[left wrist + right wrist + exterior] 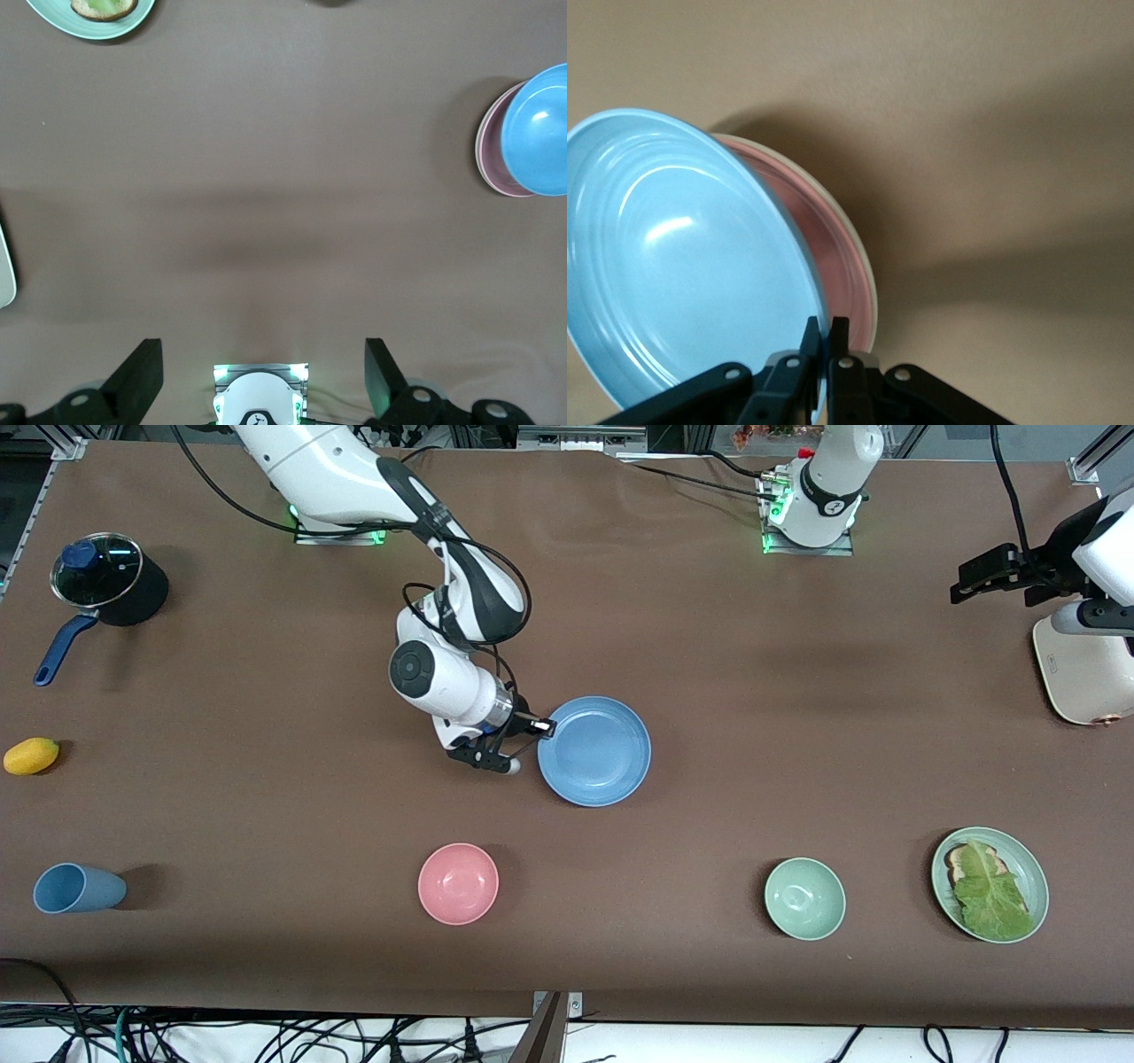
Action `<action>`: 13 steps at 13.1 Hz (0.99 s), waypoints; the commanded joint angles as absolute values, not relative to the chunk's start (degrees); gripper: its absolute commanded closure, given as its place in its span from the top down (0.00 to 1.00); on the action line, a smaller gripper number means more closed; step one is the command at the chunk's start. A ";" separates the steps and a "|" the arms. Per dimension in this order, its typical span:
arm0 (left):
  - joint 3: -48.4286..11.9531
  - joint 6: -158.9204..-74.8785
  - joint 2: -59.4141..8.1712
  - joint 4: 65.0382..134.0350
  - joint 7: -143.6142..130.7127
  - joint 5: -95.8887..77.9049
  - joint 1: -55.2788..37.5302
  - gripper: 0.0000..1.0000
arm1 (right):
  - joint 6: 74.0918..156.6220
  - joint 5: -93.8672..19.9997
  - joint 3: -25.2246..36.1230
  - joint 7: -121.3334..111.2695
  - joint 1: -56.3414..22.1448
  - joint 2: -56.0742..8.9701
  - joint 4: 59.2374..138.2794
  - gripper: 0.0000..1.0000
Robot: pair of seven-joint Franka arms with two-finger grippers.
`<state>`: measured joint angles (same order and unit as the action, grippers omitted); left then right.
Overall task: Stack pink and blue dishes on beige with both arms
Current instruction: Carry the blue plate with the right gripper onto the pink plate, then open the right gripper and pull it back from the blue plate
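My right gripper [541, 728] [824, 332] is shut on the rim of the light blue plate [594, 750] [682, 257]. It holds the plate tilted over the pink plate [828, 235] [493, 152], which lies on the beige plate [865, 266]. Only a thin pale rim of the beige plate shows. In the front view the blue plate [540, 128] hides both plates under it. My left gripper [970, 577] [261, 381] waits open and empty in the air over the left arm's end of the table.
A pink bowl [458, 883] and a pale green bowl [804, 898] sit nearer the front camera. The green plate with lettuce [990, 884], a white appliance [1081, 677], a blue cup [78, 887], a yellow fruit [31, 755] and a lidded pot [106, 584] stand toward the table's ends.
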<state>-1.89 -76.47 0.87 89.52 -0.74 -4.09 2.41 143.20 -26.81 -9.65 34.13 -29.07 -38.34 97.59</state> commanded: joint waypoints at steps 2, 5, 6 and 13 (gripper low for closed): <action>-2.11 -75.59 -0.52 88.51 -0.18 -2.55 2.02 1.00 | 144.32 -26.81 -8.88 34.89 -30.32 -38.76 97.82 0.00; -2.02 -75.59 -3.32 86.50 -0.26 -2.28 2.11 1.00 | 143.97 -26.81 -8.27 35.16 -30.15 -38.50 98.52 1.00; -2.02 -75.59 -4.64 84.22 -0.52 -2.29 2.11 1.00 | 143.88 -26.72 -7.74 35.16 -30.23 -37.97 98.61 1.00; -2.20 -75.50 -5.01 83.23 -0.44 -2.11 1.58 1.00 | 126.75 -9.43 1.39 34.02 -30.15 -28.23 96.33 1.00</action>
<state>-2.02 -76.56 -4.24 85.24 -0.74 -4.09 2.14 130.28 -14.29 -0.50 34.04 -29.66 -31.82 95.79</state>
